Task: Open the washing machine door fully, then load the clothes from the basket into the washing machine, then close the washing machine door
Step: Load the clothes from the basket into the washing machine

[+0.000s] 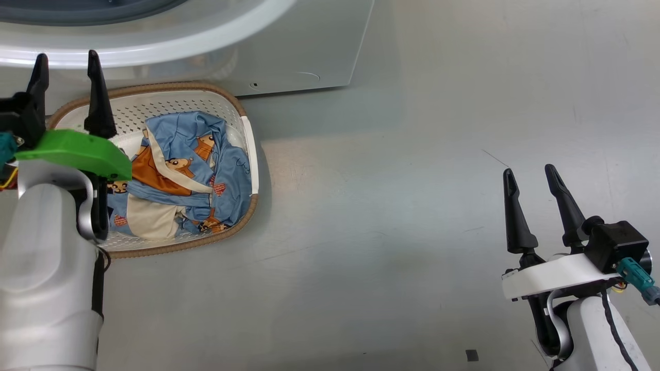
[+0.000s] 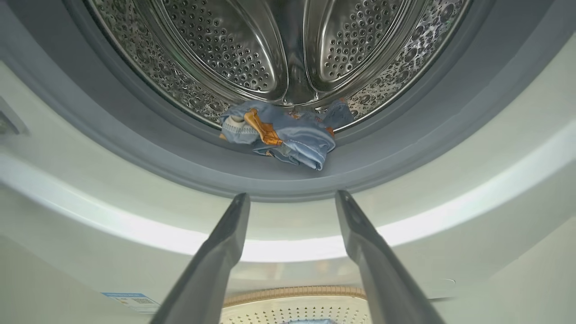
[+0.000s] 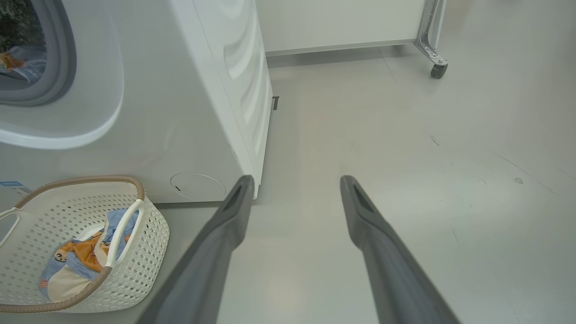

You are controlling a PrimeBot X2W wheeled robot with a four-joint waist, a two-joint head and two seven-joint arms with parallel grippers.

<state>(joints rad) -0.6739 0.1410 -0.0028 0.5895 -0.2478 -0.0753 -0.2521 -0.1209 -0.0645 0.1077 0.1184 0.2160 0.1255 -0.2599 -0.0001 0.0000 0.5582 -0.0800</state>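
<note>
Left end effector [image 1: 67,54], wide and empty, over the basket [image 1: 154,103] of clothes [image 1: 191,170]; right end effector [image 1: 530,169] wide above the floor; one garment [image 2: 288,135] overhangs the seal [image 2: 270,177] and could slip out or snag the door.

Bright even light; glare band on washing machine [image 2: 288,225]; edges bowed.

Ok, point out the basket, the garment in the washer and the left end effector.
basket [image 1: 170,85], head view, brown rim
garment [image 2: 297,137], left wrist view, blue fold
left end effector [image 2: 292,194], left wrist view, between its fingertips
</note>
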